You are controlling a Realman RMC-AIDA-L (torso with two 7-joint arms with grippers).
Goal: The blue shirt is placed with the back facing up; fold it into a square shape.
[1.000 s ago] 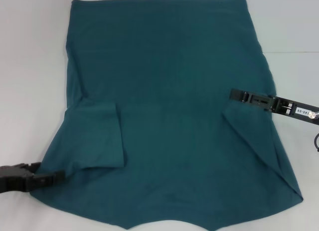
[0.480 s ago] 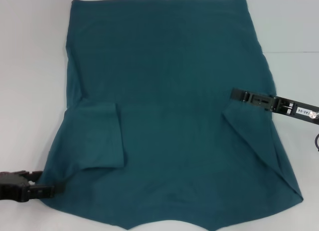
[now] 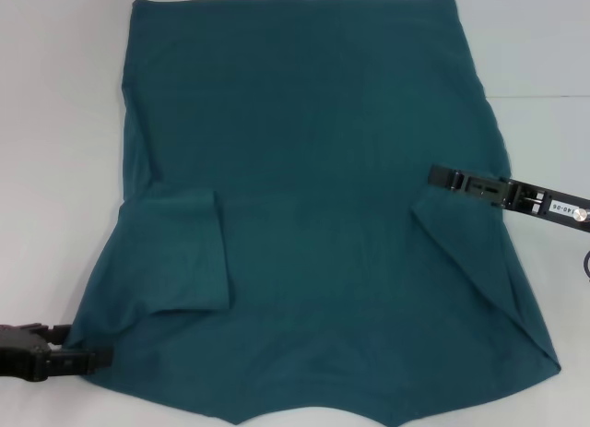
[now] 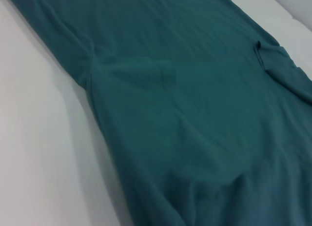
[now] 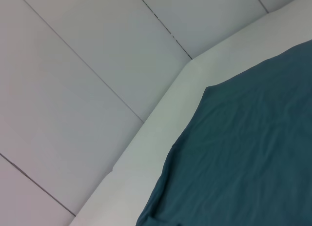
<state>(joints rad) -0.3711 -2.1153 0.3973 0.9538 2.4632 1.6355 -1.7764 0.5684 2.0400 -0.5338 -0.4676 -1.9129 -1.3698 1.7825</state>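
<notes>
The blue shirt [image 3: 313,150] lies flat on the white table [image 3: 55,123], plain side up. Its left sleeve [image 3: 184,252] and right sleeve [image 3: 466,252] are folded inward onto the body. My left gripper [image 3: 92,358] sits low at the shirt's near left corner, touching its edge. My right gripper [image 3: 438,176] hovers over the right side, just above the folded right sleeve. In the left wrist view the blue shirt [image 4: 195,113] fills most of the picture. The right wrist view catches a far corner of the blue shirt [image 5: 243,162].
Bare white table borders the shirt on the left and right [image 3: 544,58]. The table's rim [image 5: 161,118] and a tiled floor [image 5: 73,65] beyond it show in the right wrist view.
My left gripper has slid toward the near edge along the shirt's left side, down to its corner. The right gripper has stayed in place. The shirt has barely shifted.
</notes>
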